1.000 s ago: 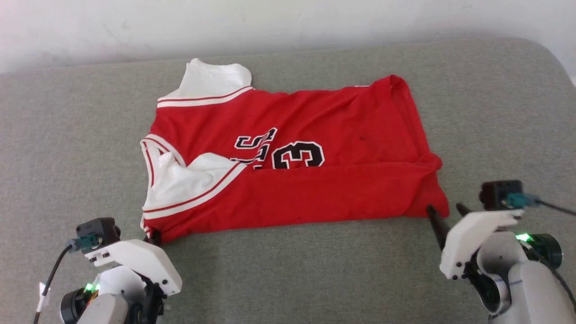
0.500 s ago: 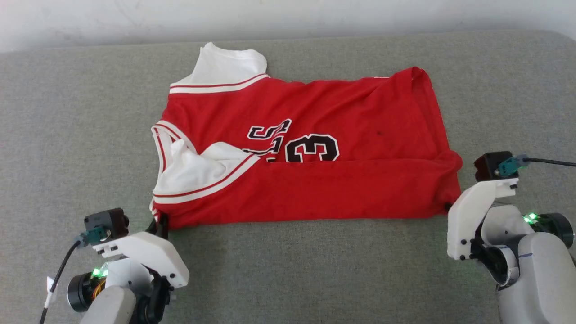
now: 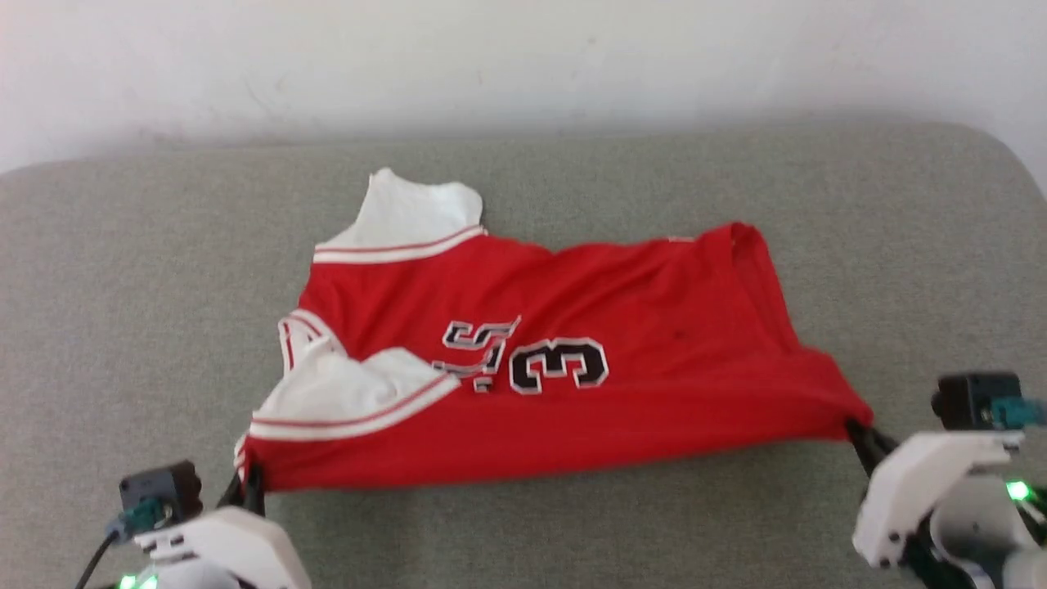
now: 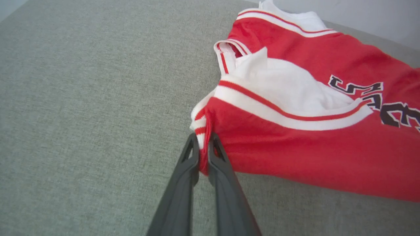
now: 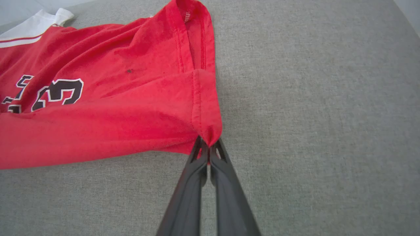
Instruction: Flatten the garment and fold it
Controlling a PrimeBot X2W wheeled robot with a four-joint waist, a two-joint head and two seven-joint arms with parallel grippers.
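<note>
A red jersey T-shirt [image 3: 572, 417] with white short sleeves, striped trim and white-outlined black lettering lay across a grey woven-fabric surface [image 3: 123, 286]. Its near long side was doubled over toward the lettering. The left gripper [image 3: 248, 484], two dark fingers on a white housing, pinched the near corner at the sleeve end. The right gripper [image 3: 859, 435] pinched the near corner at the hem end. The red edge between them ran taut. A pale wall [image 3: 523, 57] stood behind.
</note>
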